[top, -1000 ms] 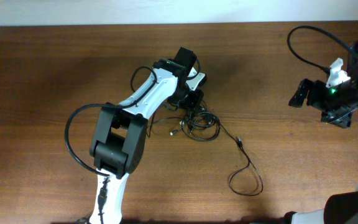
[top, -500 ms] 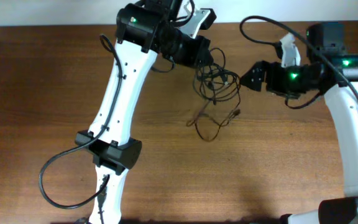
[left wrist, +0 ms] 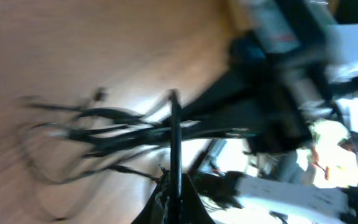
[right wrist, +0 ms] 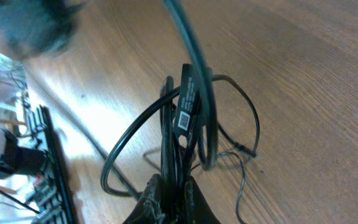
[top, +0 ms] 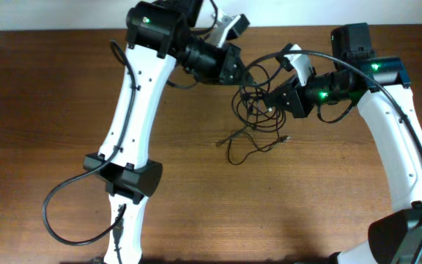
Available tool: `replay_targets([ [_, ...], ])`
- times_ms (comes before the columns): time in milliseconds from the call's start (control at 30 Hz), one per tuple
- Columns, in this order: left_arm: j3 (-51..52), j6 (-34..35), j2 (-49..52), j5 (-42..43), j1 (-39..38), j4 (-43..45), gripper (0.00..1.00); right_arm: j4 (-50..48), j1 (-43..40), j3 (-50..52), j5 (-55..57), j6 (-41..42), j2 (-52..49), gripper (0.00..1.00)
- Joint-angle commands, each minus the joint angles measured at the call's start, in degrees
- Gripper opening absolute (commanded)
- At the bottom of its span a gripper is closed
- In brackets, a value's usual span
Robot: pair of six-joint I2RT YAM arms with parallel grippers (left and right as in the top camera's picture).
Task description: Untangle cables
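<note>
Black cables [top: 258,110] hang bunched near the far edge of the table [top: 42,88], strung between left gripper [top: 233,66] and right gripper [top: 279,97], both clamped on strands. Likely light, limp, snag-prone; best gripped near a plug end.

We take this for a robotics lab bench rather than a home or a shop. Two white-and-black robot arms, the left arm [top: 139,110] and the right arm [top: 403,143], rise from the near edge of a bare wood-grain table [top: 35,95], and the right one shows green indicator lights [top: 321,94]. A plain white wall [top: 64,15] runs along the table's far edge. Beyond the tabletop, the right wrist view catches dark equipment [right wrist: 39,155], too blurred to name.
</note>
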State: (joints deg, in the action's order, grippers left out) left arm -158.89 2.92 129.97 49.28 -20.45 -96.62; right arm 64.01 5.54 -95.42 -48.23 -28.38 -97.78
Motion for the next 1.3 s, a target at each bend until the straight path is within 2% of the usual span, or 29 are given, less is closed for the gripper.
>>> replay_targets([
  [0,-1.11,3.85,-0.52,-19.28,3.26,0.09,0.0,0.11,-5.75,-1.05,-5.73,9.14,3.85,0.04],
  [33,-1.11,7.54,-0.52,-32.46,4.68,0.04,0.0,1.18,-9.35,-1.05,-6.91,12.63,6.54,0.04],
  [100,-1.11,9.51,-0.52,-43.43,6.38,0.0,0.0,5.97,-13.88,-1.05,-7.52,12.85,9.05,0.04],
  [200,-0.44,9.49,-0.44,-54.55,8.85,-0.11,0.0,10.14,-24.04,-1.05,-16.96,13.81,9.35,0.04],
  [300,3.26,9.49,-0.44,-55.76,13.05,-0.11,0.0,11.74,-35.3,-1.05,-15.34,18.82,9.35,0.04],
  [333,3.72,9.49,-0.44,-55.76,13.6,-0.11,0.0,12.35,-36.37,-1.03,-12.76,20.26,9.35,0.04],
  [400,4.15,9.44,-0.44,-55.82,14.32,-0.11,0.0,13.57,-36.61,-1.03,3.3,27.39,9.33,0.04],
  [433,4.15,9.44,-0.44,-57.05,14.34,-0.11,0.0,14.75,-36.44,-1.03,6.99,27.43,9.33,0.04],
  [500,4.13,9.46,-0.44,-60.74,14.34,-0.11,0.0,17.11,-35.17,-1.03,20.15,30.88,9.25,0.04],
  [567,4.13,9.46,-0.44,-64.13,15.52,-0.11,0.0,19.71,-33.86,-1.01,27.98,32.13,9.25,0.04],
  [667,3.5,9.46,-1.68,-60.94,16.63,-0.11,0.0,20.26,-29.94,-0.98,28.24,32.06,9.25,0.04],
  [767,2.29,9.4,-8.09,-55.71,16.48,-0.11,0.0,20.02,-18.12,-0.98,26.67,31.89,8.83,0.04],
  [800,2.29,8.68,-8.85,-52.09,16.48,-0.09,0.02,20.04,-15.96,-0.98,27.52,31.91,8.28,0.15],
  [833,2.47,7.06,-8.92,-47.58,16.48,-0.11,0.18,20.02,-13.97,-0.98,28.48,32.3,7.3,0.34],
  [867,3.76,6.6,-8.92,-46.47,16.48,-0.09,0.46,19.91,-13.38,-0.98,29.05,32.37,5.9,0.53],
  [900,5.2,6.38,-8.9,-46.64,16.48,-0.11,0.6,19.71,-13.44,-0.98,30.21,33.68,5.27,0.62],
  [933,6.32,5.66,-8.92,-46.66,16.48,-0.11,0.65,19.32,-13.49,-0.98,31.89,34.73,4.81,0.71],
  [967,7.78,4.15,-8.92,-46.64,16.48,-0.09,0.76,18.64,-13.49,-0.98,33.92,36.04,4.66,0.88],
  [1000,9.25,3.13,-8.92,-46.64,16.48,-0.11,0.88,18.01,-13.49,-0.98,35.47,38.18,4.66,0.99],
  [1033,10.67,0.68,-8.92,-46.42,16.37,-0.11,0.89,17.44,-13.49,-0.98,35.87,38.58,4.63,0.99],
  [1133,13.11,-9.18,-8.92,-37.92,13.79,1.07,0.89,16.35,-13.49,-0.98,35.87,38.56,4.63,0.99],
  [1200,17.22,-11.87,-8.9,-35.95,9.05,4.83,0.88,15.87,-13.49,-0.98,35.87,38.53,4.63,0.99],
  [1267,26.4,-19.21,-8.9,-35.91,2.03,10.8,0.88,15.91,-13.46,-0.98,36.52,38.32,4.61,0.99],
])
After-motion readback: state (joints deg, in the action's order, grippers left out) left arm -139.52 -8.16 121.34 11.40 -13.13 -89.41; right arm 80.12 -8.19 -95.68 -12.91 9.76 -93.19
